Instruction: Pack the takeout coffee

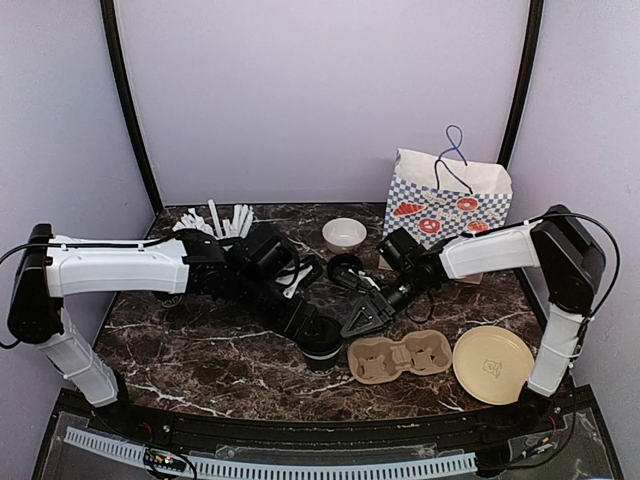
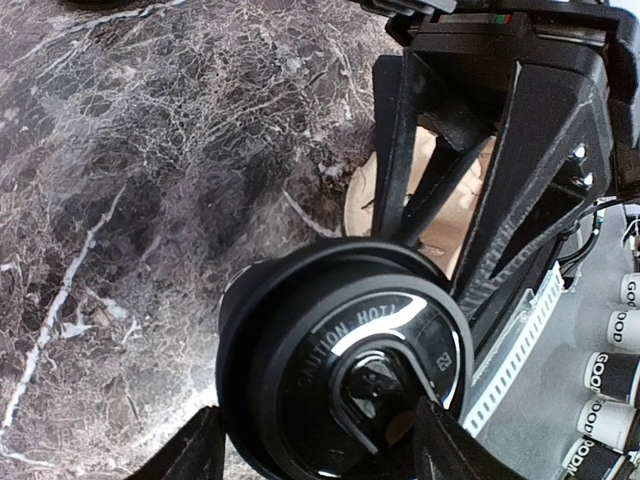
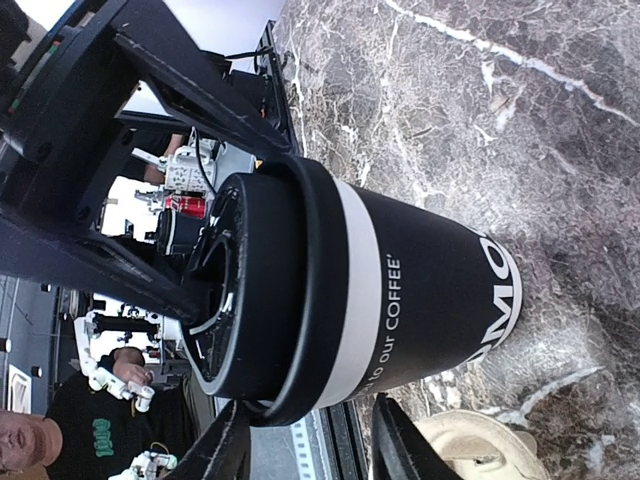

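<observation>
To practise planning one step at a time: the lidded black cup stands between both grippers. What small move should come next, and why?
Probably press down with the left gripper: its fingertips rest on top of the lid, the cup stands upright on the table, and the cardboard carrier beside it has both pockets unfilled.
</observation>
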Robot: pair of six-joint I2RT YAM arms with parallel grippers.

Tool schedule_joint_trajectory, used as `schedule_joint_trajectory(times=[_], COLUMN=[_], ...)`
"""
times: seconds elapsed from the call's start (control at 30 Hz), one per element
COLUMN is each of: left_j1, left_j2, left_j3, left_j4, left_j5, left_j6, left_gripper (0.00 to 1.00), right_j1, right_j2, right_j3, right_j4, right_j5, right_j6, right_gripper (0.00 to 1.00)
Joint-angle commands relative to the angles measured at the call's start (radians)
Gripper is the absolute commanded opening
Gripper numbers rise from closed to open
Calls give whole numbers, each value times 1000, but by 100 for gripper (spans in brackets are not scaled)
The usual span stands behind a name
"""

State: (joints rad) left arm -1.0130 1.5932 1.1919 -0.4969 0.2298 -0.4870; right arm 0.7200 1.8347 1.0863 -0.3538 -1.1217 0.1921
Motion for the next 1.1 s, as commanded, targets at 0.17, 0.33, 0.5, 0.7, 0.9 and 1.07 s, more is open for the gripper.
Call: schedule_joint_trajectory(times=[0.17,0.33,0.5,0.7,0.9,1.07], left_j1=[-1,-1,-1,-3,-2,-1], left_j2=[28,35,10,-69,-146,-166], left_j3=[-28,-73,-95,-55,-50,-25], left_j4=[-17,-15,-7,4,37,9], left_j5=[-21,-17,-25,-63,-102,-137], left_j6=[19,18,14,-7,-18,-16], left_gripper=[59,55,56,63,68,73], right_j1=[10,28,36,35,32,14], right_j2=[73,116,134,84,65,56], right_j3=[51,90,137,242,288,321], right_j4=[-75,-165,-191,-248,-301,-334], right_j5=[206,510,463,255,200,203], right_j6=[-25,-60,-87,-172,-214,-233], right_gripper=[30,23,19,28,39,47])
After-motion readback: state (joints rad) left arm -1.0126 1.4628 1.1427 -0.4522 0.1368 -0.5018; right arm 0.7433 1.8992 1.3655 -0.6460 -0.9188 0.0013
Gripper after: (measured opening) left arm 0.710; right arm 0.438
